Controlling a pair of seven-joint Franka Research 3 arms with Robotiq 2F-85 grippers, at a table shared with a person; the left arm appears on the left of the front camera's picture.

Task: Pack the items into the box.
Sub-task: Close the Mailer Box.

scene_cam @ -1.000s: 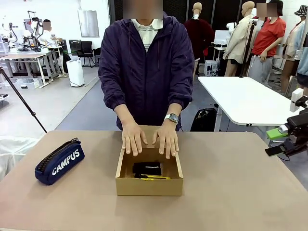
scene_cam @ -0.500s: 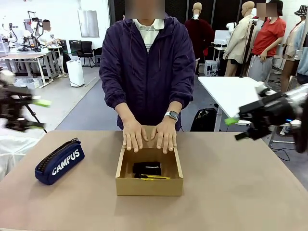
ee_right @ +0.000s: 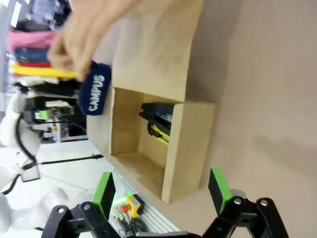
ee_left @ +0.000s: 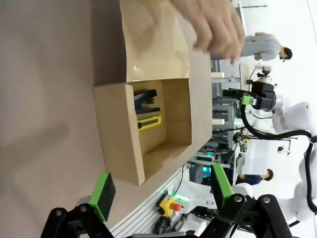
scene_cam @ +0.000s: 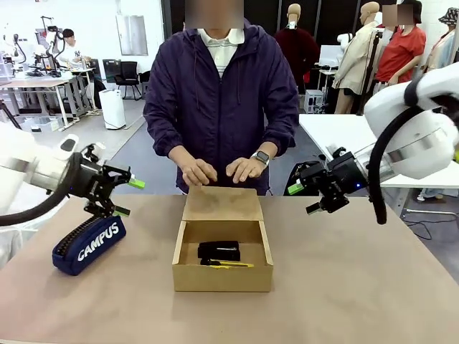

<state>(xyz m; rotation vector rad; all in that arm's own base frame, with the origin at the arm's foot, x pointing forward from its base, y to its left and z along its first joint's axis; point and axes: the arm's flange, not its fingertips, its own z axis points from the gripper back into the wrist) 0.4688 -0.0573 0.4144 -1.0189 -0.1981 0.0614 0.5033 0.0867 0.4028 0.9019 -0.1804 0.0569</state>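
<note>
A: Nearest thing?
B: Box [scene_cam: 222, 276]. Plain brown cardboard, shallow rectangle, open on top. It sat mid-table [scene_cam: 358, 287] on a matte tan surface.
A: Items?
B: Both were inside it. The knife [scene_cam: 228, 264], slim, yellow and black, lay flat along the near wall. The stapler [scene_cam: 219, 250], a small black block, sat just behind it. Couldn't tell if they touched.
A: Lid?
B: The flap [scene_cam: 221, 203] lay folded back flat from the far edge, same smooth cardboard.
A: Else on the table?
B: Case [scene_cam: 90, 244]: navy fabric, rounded tube shape, zip along the top, white "CAMPUS" print. It was well left of the box.
A: Grippers?
B: The left gripper [scene_cam: 129, 198] hovered near the case's far end, jaws spread, green pads apart, nothing between. The right gripper [scene_cam: 304, 199] hovered off the box's far right, jaws spread too, empty. Both were black, on glossy white arms.
A: Farthest?
B: The person's hands [scene_cam: 197, 172] were palms down, fingers loosely curled, over the flap's far edge and looked clear of it. Dark purple jacket [scene_cam: 215, 100], watch [scene_cam: 260, 157] on one wrist.
</note>
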